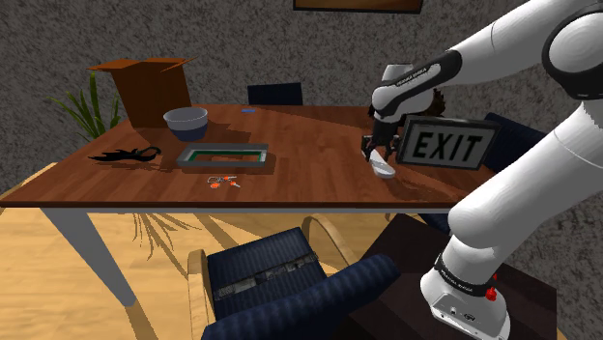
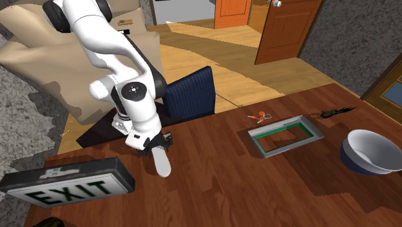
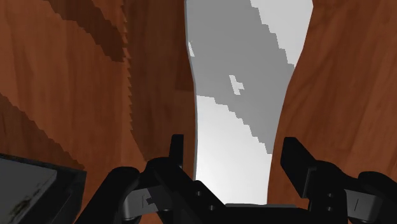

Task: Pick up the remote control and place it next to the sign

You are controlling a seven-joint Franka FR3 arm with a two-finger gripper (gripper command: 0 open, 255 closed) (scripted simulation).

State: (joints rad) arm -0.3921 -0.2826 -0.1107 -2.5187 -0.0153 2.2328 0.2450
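The remote control [image 1: 385,167] is a plain white, elongated bar on the brown wooden table [image 1: 290,130]. My black gripper [image 1: 377,150] is shut on its upper end. The remote [image 2: 162,161] slants down from the gripper [image 2: 153,145], with its far tip at or just above the tabletop. In the wrist view the two fingers clasp the remote [image 3: 235,95] between them, around the gripper [image 3: 232,149]. The sign [image 1: 446,147] is a dark box reading EXIT, immediately beside the remote. It stands upright [image 2: 67,187], and a corner of it [image 3: 25,184] shows by the hand.
A grey rectangular frame [image 1: 224,155] with a green inner edge, a grey bowl [image 1: 186,121], a brown cardboard box [image 1: 150,87], a small orange item [image 1: 222,181] and a black object [image 1: 126,155] occupy the shoulder view's left half. A blue chair [image 1: 261,275] stands at the table's near edge.
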